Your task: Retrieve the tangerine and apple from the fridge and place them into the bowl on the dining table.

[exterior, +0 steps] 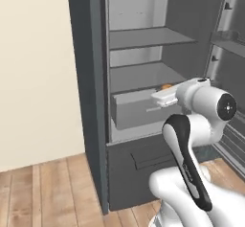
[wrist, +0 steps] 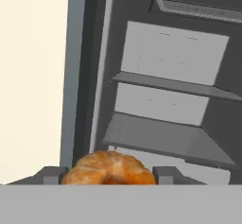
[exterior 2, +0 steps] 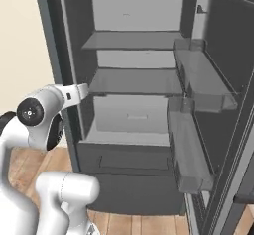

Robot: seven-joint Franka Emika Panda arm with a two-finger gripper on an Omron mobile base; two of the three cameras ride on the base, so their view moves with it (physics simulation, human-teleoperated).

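I see fingers (wrist: 110,173) clamped on the tangerine (wrist: 108,168), in front of the open fridge (exterior: 95,101) shelves.

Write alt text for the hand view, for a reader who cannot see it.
A bright orange tangerine sits between the gripper's jaws, at the bottom of the picture. Behind it stands the open fridge, its light grey shelves bare, beside a cream wall.

Bright orange tangerine (wrist: 109,168), dark grey fridge (exterior: 91,77)
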